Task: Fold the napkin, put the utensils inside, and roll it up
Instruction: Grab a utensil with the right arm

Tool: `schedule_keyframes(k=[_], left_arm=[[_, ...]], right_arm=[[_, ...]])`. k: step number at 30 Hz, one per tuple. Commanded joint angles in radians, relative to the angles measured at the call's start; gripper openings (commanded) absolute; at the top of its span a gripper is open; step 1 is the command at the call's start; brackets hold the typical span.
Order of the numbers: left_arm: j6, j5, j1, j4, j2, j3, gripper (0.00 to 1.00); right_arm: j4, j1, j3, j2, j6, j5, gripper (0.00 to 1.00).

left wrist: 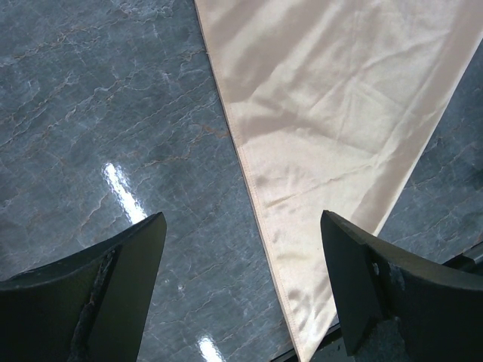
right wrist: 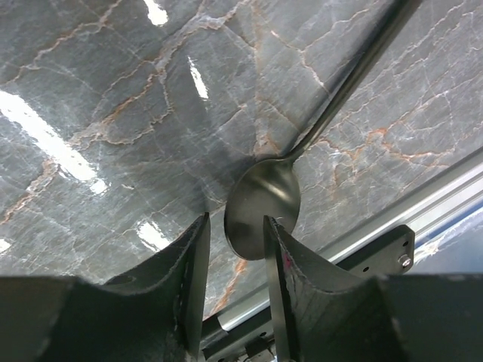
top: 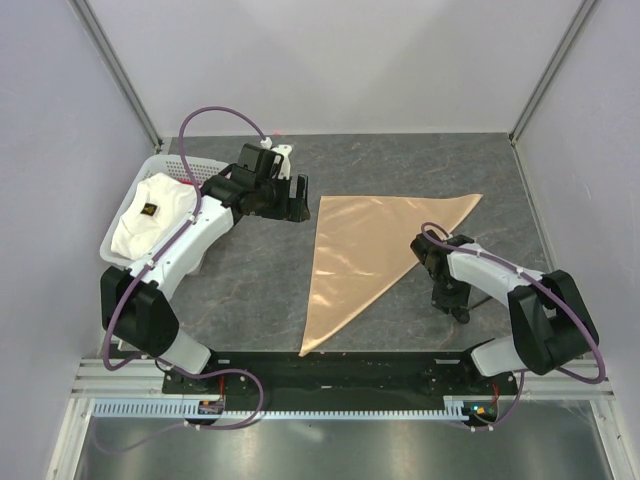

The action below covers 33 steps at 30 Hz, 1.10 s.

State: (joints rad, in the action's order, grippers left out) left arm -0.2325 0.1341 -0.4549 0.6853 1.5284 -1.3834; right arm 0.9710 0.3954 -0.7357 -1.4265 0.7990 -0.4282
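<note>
Right wrist view: the right gripper stood narrow astride the spoon, fingers flanking the bowl, a sliver of table showing on one side, so not clamped by my reading. The spoon lay flat, near the napkin's right edge. Thin, stiff and glossy on slick stone, it would likely skate; the neck looked the surer hold. The napkin lay folded in a triangle, limp and light. The left gripper hung wide and empty over its left edge.
</note>
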Motion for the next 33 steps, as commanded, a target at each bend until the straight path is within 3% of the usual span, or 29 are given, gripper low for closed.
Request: schedule_keyframes(k=[1, 14, 23, 33], left_arm=[[0.039, 0.016, 0.002, -0.023, -0.030, 0.004, 0.90], [0.039, 0.013, 0.002, -0.023, -0.031, 0.004, 0.90], [0.038, 0.010, 0.002, -0.023, -0.033, 0.006, 0.90], [0.047, -0.028, 0.002, -0.023, -0.039, 0.007, 0.90]], right_arm=[[-0.015, 0.011, -0.031, -0.012, 0.008, -0.035, 0.39], [-0.009, 0.031, -0.034, -0.034, 0.023, -0.058, 0.21], [-0.014, 0.052, -0.053, -0.023, 0.020, -0.060, 0.01], [0.001, 0.059, -0.149, -0.038, -0.017, -0.072, 0.00]])
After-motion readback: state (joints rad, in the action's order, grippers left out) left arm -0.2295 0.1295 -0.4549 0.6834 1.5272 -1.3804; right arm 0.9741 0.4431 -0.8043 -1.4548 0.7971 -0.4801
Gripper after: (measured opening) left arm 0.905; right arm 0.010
